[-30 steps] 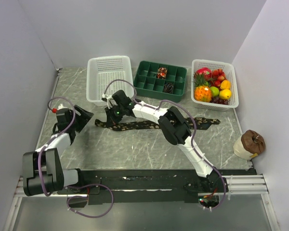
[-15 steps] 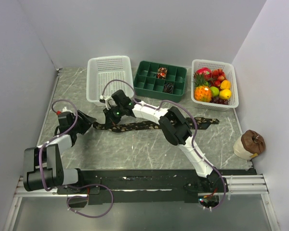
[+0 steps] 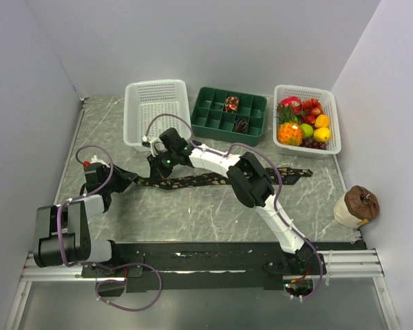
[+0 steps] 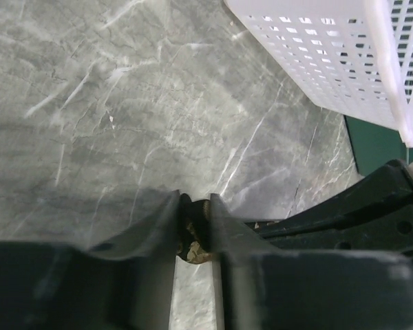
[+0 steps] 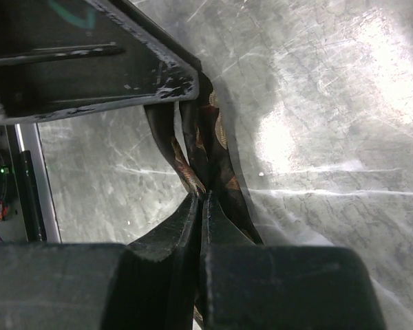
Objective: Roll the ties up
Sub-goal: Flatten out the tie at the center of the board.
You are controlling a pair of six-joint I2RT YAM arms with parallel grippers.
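The tie seems soft and slippery, so the left gripper pinches its end and the right gripper clamps it nearby.

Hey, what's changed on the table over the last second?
The left gripper moved right to the left end of the tie and closed on it. The right gripper stayed shut on the tie a little further along. The rest looks unchanged.
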